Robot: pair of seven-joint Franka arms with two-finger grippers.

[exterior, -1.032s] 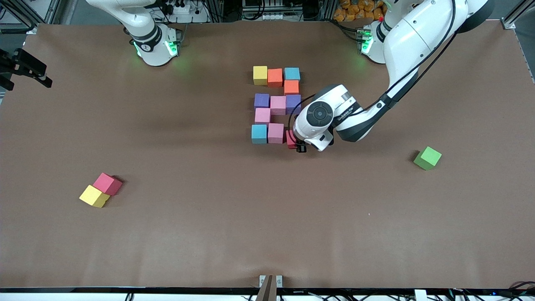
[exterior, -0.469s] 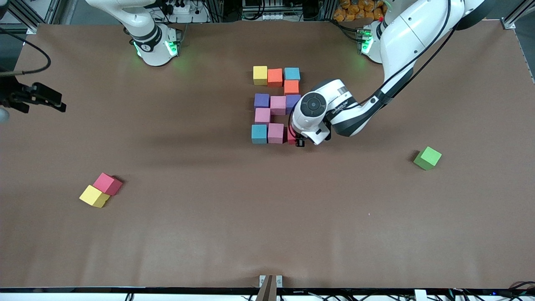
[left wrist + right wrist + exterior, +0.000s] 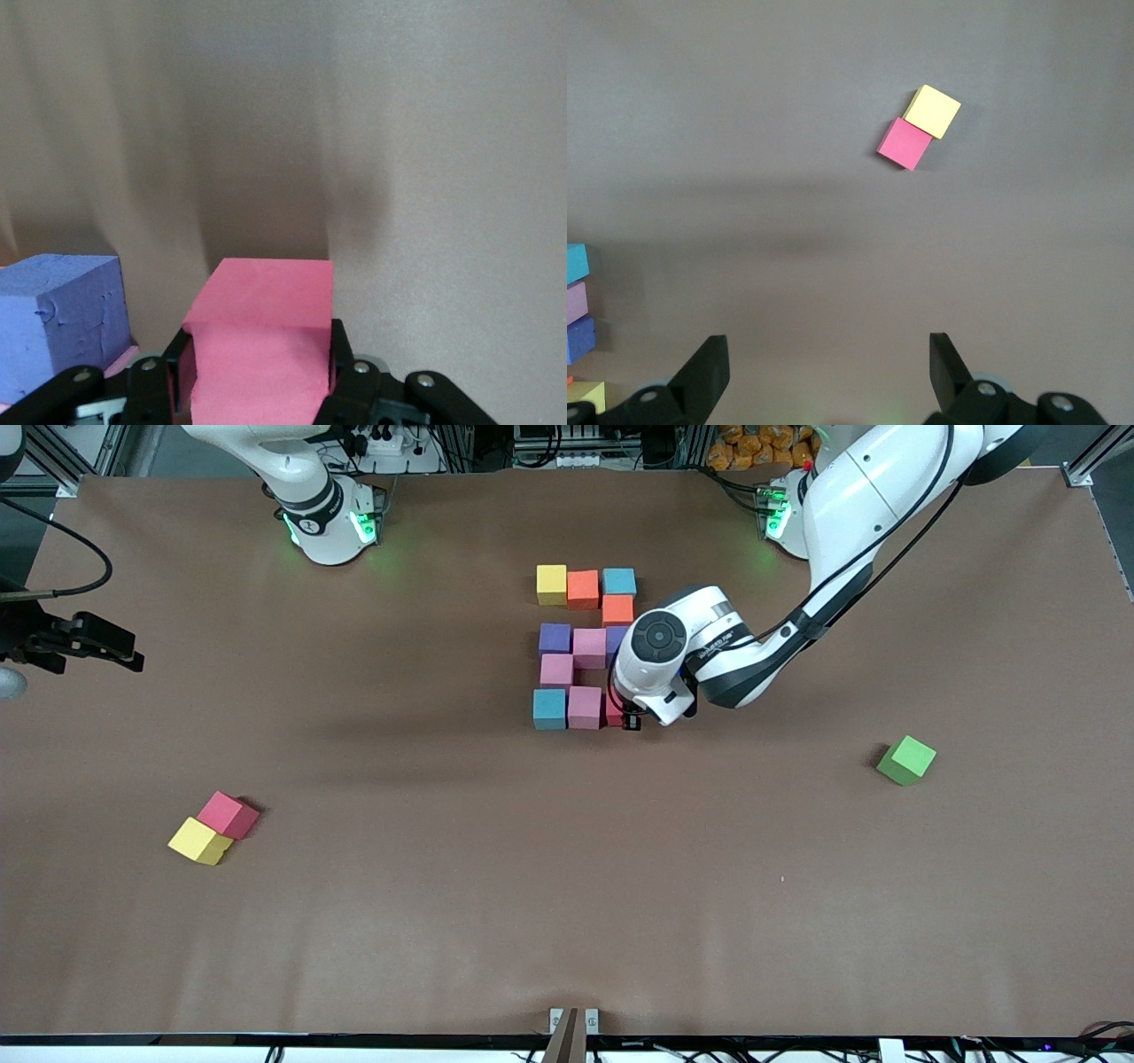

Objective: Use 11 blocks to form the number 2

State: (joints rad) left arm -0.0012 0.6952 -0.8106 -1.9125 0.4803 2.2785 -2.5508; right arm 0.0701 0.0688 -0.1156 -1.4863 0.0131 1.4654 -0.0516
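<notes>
Ten blocks sat in digit 2 [image 3: 585,646] at table centre: three on top row, orange below, three in middle row, pink below, blue and pink on bottom row.

Left gripper [image 3: 623,716] clenched on red block [image 3: 261,341], low at bottom-row end beside pink [image 3: 584,707]; eleventh and last piece, not yet released.

Right gripper [image 3: 824,367] spread wide, empty, waited high over right arm's end of table.

Judged nearly done: release and retreat left. Spare yellow [image 3: 200,841], red [image 3: 229,814] and green cube [image 3: 905,759] lay apart.
</notes>
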